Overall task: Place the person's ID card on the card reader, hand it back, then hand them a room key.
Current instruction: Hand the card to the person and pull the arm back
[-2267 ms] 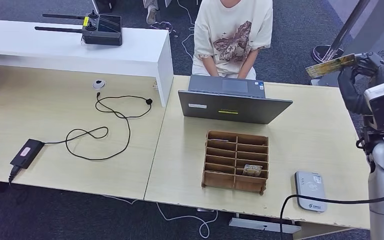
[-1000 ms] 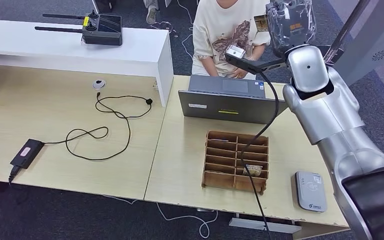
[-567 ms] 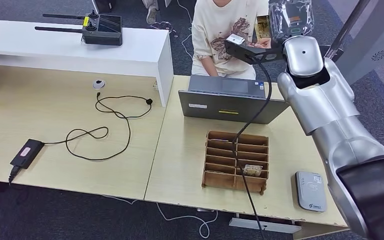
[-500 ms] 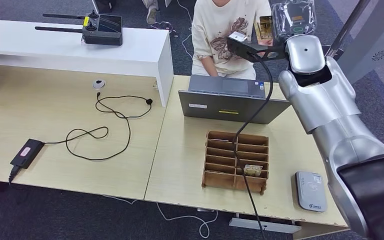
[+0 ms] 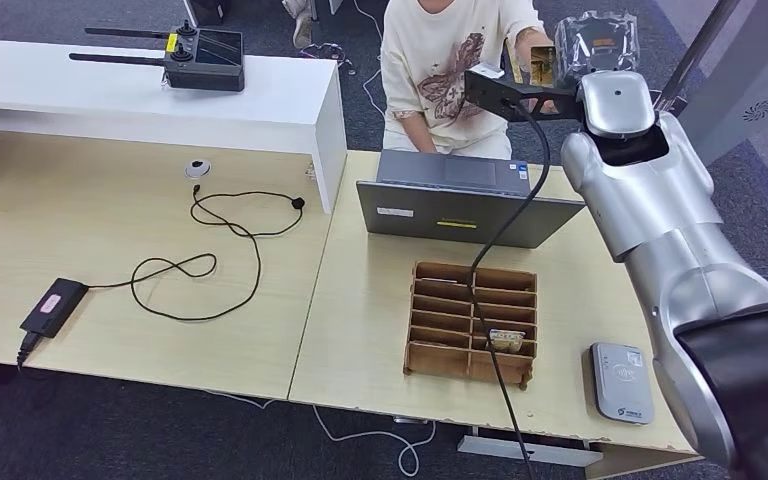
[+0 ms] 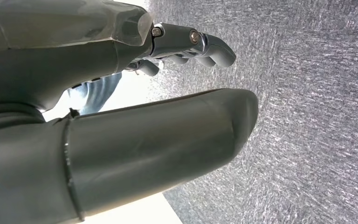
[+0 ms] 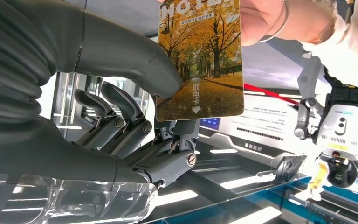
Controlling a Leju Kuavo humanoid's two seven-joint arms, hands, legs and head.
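- R hand was raised over the far side of the desk, thumb and fingers pinching the lower edge of a card (autumn-tree print, "HOTEL" lettering at its far end).
- A person's hand gripped the card's other end, so both held it at once; in head view the card sat just in front of the person.
- L hand hung over grey carpet, nothing in it, fingers gently curled and apart from the thumb.
- Nearer the robot: laptop, lid up, between person and wooden rack.
- One card lay in a rack slot (low right compartment).
- Card reader was at the desk's near right corner, just beside the rack, nothing on it.
- Far left: black controller on the white counter, cable and adapter on the adjoining desk.
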